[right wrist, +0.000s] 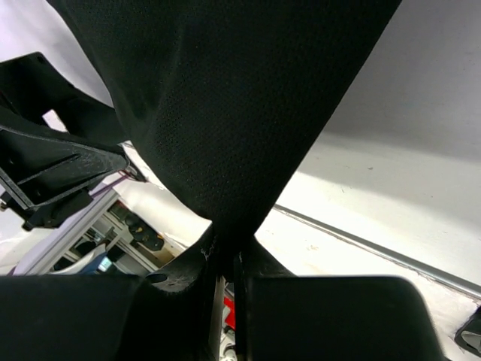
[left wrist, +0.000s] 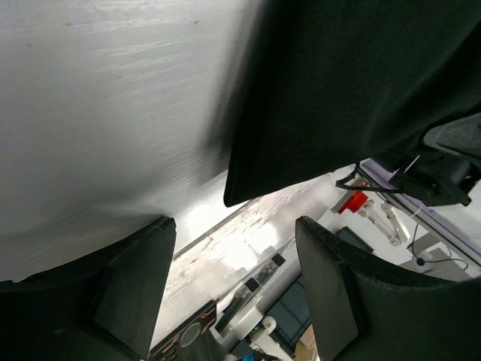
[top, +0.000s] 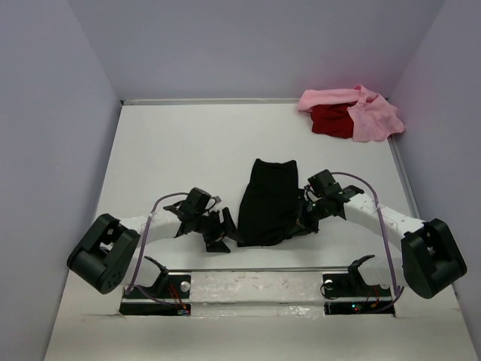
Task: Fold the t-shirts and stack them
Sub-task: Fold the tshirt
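T-shirt (top: 267, 201), black, clamped in right jaws, left jaws apart beside its edge

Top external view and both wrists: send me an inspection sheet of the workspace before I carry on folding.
Surface: white table, no stains seen.
Job's things: black t-shirt narrowed lengthwise at the centre; pink t-shirt and red t-shirt bunched together, unfolded, at the far right corner.
Clutter: nothing seen.
Grippers: left gripper open and empty beside the black shirt's near left corner; right gripper shut on the shirt's near right edge.
Cables: a thin cable loops along each arm; no snag on cloth seen.
Surroundings: plain walls on three sides.
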Motion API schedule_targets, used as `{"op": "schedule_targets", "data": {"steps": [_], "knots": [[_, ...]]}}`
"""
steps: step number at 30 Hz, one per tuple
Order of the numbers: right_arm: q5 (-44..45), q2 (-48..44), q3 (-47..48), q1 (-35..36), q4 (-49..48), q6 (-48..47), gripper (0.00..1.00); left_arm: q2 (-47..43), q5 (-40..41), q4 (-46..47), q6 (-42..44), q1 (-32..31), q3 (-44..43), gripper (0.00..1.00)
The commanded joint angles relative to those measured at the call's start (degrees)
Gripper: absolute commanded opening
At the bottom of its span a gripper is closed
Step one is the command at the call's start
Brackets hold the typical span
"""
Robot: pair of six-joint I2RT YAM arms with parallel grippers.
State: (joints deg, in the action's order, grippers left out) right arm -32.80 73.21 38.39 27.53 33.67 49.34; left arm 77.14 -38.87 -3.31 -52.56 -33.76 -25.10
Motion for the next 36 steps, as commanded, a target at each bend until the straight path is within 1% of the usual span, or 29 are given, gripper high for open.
{"op": "schedule_targets", "data": {"steps": [1,3,6,7,12,13,14,15,16,18,19,20,23,26,27,28,30,31,34,36], "knots": [[-0.51,0.27,-0.51,0.51,-2.56,-0.74,0.1,-1.65,0.9,13.05,-5.79,-0.43,4.79,0.79],[-0.69,0.27,-0.69,0.51,-2.73,-0.83,0.1,-1.56,1.16,14.99,-6.94,-0.52,5.76,0.78],[-1.04,0.18,-0.77,0.51,-2.91,-0.83,0.1,0.02,2.31,16.84,-6.95,-0.69,5.77,0.75],[-1.13,0.27,-0.86,0.51,-2.91,-0.83,0.1,0.63,2.66,17.02,-6.86,-1.22,5.42,0.73],[-1.39,0.18,-0.86,0.51,-2.91,-1.0,0.1,4.5,3.89,17.2,-6.77,-3.42,2.43,0.71],[-1.31,0.0,-0.95,0.51,-2.91,-1.0,0.1,4.77,4.15,17.29,-6.77,-3.68,2.08,0.69],[-1.48,0.09,-0.95,0.51,-2.91,-1.0,0.1,5.12,4.33,17.63,-7.21,-3.86,1.9,0.65],[-1.39,0.0,-1.04,0.51,-2.91,-1.0,0.1,5.82,4.33,18.16,-7.38,-4.29,1.46,0.62],[-1.48,-0.08,-1.04,0.51,-2.91,-1.0,0.1,6.17,4.16,18.25,-7.56,-4.47,1.29,0.53],[-1.48,-0.08,-1.21,0.51,-2.91,-1.18,0.1,6.96,4.07,18.34,-7.74,-4.91,0.85,0.26],[-1.57,-0.08,-1.3,0.51,-2.91,-1.18,0.1,7.14,3.98,18.43,-7.82,-5.0,0.76,0.05],[-1.66,0.0,-1.3,0.51,-2.91,-1.26,0.1,7.23,3.98,18.25,-8.09,-5.0,0.84,0.0],[-1.92,0.27,-1.3,0.51,-2.73,-1.35,0.09,6.36,3.8,17.73,-8.35,-5.0,1.11,0.0],[-2.45,0.18,-0.95,0.51,-1.08,-1.53,0.09,3.81,4.15,13.08,-7.22,-5.0,-0.29,0.0],[-2.53,-0.17,-0.78,0.51,-0.11,-1.7,0.09,2.85,4.33,11.24,-6.78,-5.0,-0.82,0.0],[-2.27,-1.04,-0.6,0.51,0.77,-1.97,0.08,0.57,4.77,7.22,-5.9,-5.0,-1.78,0.0],[-1.92,-2.19,-0.25,0.51,3.76,-2.67,0.08,-2.25,5.38,3.5,-5.19,-5.0,-2.84,0.0],[-1.57,-2.8,-0.07,0.51,5.68,-3.19,0.08,-5.05,6.0,-1.3,-4.75,-5.0,-3.89,0.0],[-1.74,-2.37,1.15,0.51,7.98,-5.3,0.08,-9.01,6.79,-8.26,-4.22,-5.0,-6.35,0.0],[-2.36,-1.15,2.3,0.51,9.82,-6.71,0.08,-10.17,7.23,-11.09,-3.61,-5.0,-7.94,0.0]]}}
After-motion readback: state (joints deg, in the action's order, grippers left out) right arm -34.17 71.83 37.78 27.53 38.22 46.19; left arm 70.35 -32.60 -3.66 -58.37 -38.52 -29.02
